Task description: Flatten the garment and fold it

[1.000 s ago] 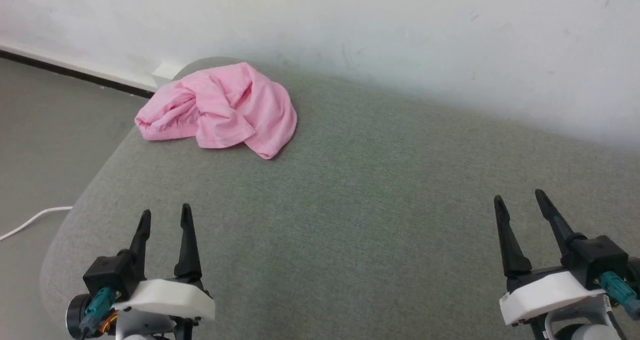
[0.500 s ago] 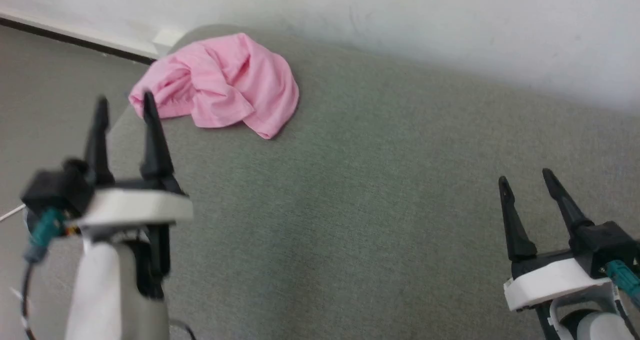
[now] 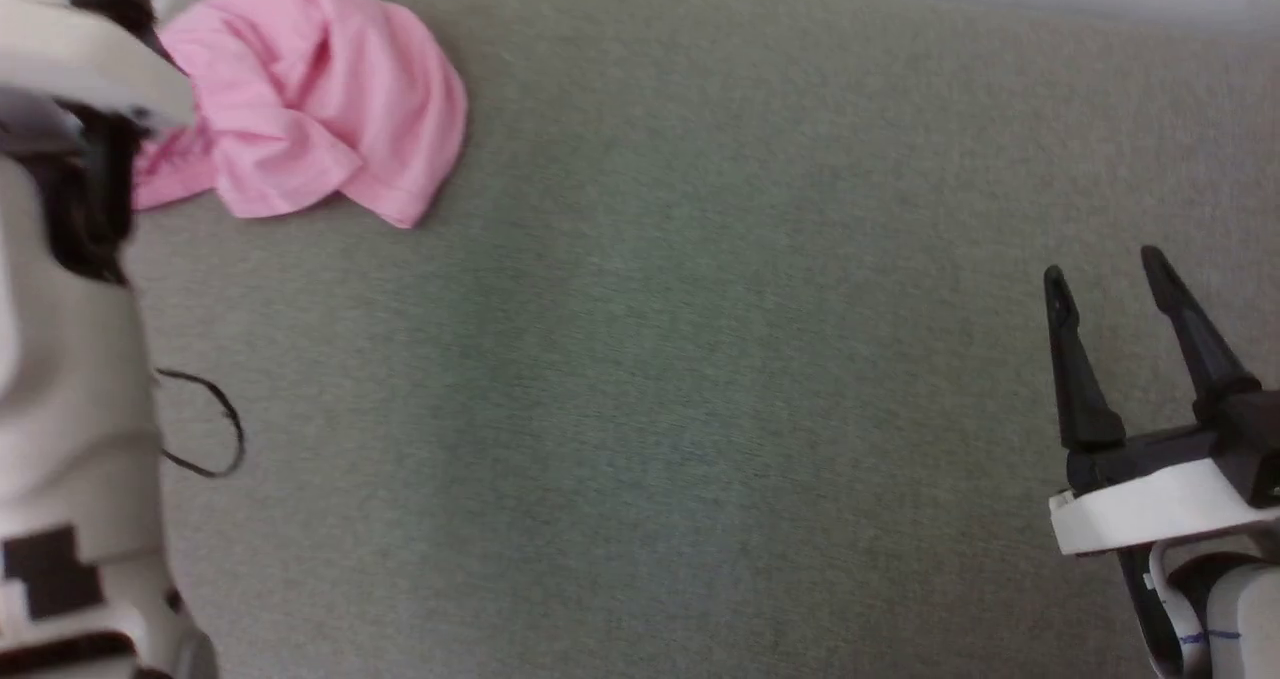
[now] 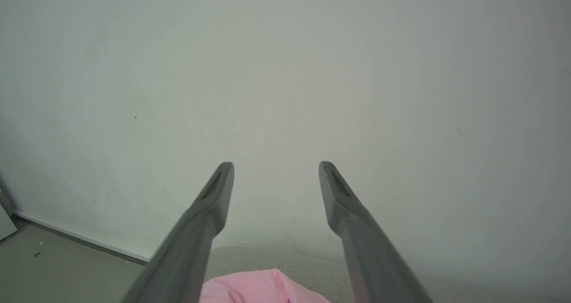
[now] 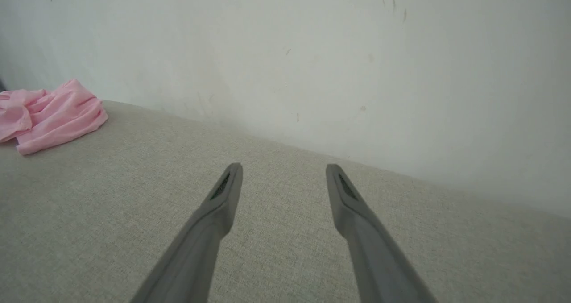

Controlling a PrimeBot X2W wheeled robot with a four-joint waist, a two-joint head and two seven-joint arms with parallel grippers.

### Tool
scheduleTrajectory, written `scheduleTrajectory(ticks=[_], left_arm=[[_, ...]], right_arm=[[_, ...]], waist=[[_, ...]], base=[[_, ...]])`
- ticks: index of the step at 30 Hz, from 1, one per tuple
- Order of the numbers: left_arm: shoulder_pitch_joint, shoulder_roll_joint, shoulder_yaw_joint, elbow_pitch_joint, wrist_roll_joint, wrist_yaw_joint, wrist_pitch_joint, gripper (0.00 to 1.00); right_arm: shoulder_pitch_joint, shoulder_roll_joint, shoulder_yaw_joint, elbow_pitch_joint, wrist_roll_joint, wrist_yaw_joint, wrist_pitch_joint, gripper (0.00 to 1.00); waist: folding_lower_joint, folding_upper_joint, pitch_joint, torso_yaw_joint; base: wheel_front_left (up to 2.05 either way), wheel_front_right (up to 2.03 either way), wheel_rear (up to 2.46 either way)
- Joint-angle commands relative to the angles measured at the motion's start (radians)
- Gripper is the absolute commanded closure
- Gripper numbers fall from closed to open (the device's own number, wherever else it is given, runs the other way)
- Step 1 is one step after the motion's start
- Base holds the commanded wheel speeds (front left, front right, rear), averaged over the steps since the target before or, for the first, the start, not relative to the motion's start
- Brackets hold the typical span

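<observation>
The garment (image 3: 310, 89) is a crumpled light-pink heap on the far left of the grey cushioned surface (image 3: 700, 359). Its near fold hangs toward me; no label shows. My left arm's pale forearm (image 3: 60, 379) rises along the left edge, with its wrist beside the heap's left side. In the left wrist view my left gripper (image 4: 276, 167) is open and empty above the garment (image 4: 263, 287), fingers aimed at the wall. My right gripper (image 3: 1102, 267) stands open and empty at the lower right, far from the garment (image 5: 49, 113).
A white wall (image 5: 312, 48) borders the cushion's far edge. Grey floor and a baseboard (image 4: 76, 236) lie past the cushion's left end. A thin black cable loop (image 3: 215, 429) hangs off my left arm. Bare cushion spans the width between the grippers.
My left arm has risen and reached forward to the garment's left side. The head camera has tilted down, shifting the whole picture. The right gripper stays open and empty.
</observation>
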Motion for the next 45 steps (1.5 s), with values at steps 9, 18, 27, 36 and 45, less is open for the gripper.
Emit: scheduleTrajectory(ticks=[9, 18, 27, 36, 45], left_arm=[[-0.204, 0.149, 0.047, 0.296, -0.09, -0.002, 0.324, 0.0], [-0.232, 0.245, 0.087, 0.464, -0.148, 0.028, 0.558, 0.0], [-0.202, 0.253, 0.087, 0.546, -0.196, 0.031, 0.779, 1.0], [-0.214, 0.32, 0.019, 0.476, -0.126, -0.016, 0.62, 1.0], [-0.317, 0.338, -0.103, 0.399, -0.036, -0.049, 0.28, 1.0]], right_arm=[[-0.073, -0.014, 0.003, 0.008, 0.033, -0.002, -0.045, 0.0], [-0.112, -0.018, 0.015, 0.029, 0.053, -0.002, -0.089, 0.0], [-0.14, -0.016, 0.035, 0.055, 0.067, -0.002, -0.108, 0.0], [-0.135, 0.005, 0.041, 0.104, 0.068, -0.002, -0.125, 0.0], [-0.085, 0.045, 0.024, 0.147, 0.065, -0.002, -0.142, 0.0]], waist=[[-0.0004, 0.0, 0.239, -0.193], [-0.0004, 0.0, 0.332, -0.242], [-0.0004, 0.0, 0.326, -0.257], [-0.0004, 0.0, 0.207, -0.253], [-0.0004, 0.0, 0.016, -0.249]], base=[[0.0, 0.0, 0.0], [0.0, 0.0, 0.0], [0.0, 0.0, 0.0], [0.0, 0.0, 0.0], [0.0, 0.0, 0.0]])
